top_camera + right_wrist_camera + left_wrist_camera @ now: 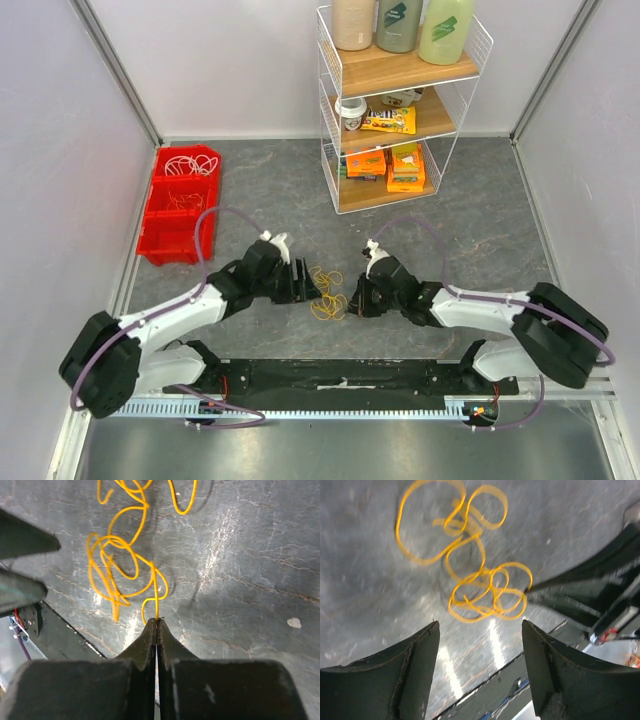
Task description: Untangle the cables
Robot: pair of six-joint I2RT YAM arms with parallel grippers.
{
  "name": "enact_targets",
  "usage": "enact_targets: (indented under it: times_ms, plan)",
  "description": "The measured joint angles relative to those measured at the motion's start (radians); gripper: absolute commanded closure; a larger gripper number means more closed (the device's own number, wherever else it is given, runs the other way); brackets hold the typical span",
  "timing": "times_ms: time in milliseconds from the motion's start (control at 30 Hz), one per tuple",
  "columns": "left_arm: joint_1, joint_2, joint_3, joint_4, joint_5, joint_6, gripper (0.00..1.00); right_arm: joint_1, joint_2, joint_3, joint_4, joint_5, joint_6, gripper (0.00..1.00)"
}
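A tangle of thin yellow cables (327, 294) lies on the dark table between my two arms. In the left wrist view the yellow cables (470, 555) lie beyond my left gripper (480, 630), whose jaws stand wide apart with only table between them. My left gripper (312, 285) sits just left of the tangle. My right gripper (157, 621) is shut, its tips pinching one strand of the yellow cables (120, 565). From above, my right gripper (353, 300) touches the tangle's right side.
A red bin (178, 203) holding white and orange wire coils stands at the back left. A white wire shelf (400, 110) with bottles and boxes stands at the back. Grey walls close in both sides. A black rail (340, 378) runs along the near edge.
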Motion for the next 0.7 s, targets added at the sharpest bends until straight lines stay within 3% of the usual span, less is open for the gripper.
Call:
enact_targets:
  times_ms: [167,400,500,567,600,700]
  plan:
    - [0.011,0.180,0.233,-0.067,-0.037,0.085,0.29,0.000,-0.150,-0.003,-0.085,0.050,-0.015,1.00]
    - [0.025,0.476,0.440,-0.136,-0.074,0.143,0.43,0.000,-0.321,-0.014,-0.195,0.095,-0.031,1.00]
    - [0.024,0.556,0.459,-0.155,-0.110,0.142,0.59,0.000,-0.344,-0.014,-0.237,0.112,-0.034,1.00]
    - [0.026,0.573,0.469,-0.159,-0.126,0.142,0.88,0.000,-0.360,-0.014,-0.264,0.125,-0.035,1.00]
    - [0.027,0.578,0.474,-0.159,-0.136,0.140,0.98,0.000,-0.373,-0.014,-0.283,0.136,-0.038,1.00]
    - [0.028,0.589,0.480,-0.175,-0.177,0.147,0.98,0.001,-0.439,-0.014,-0.354,0.192,-0.046,1.00]
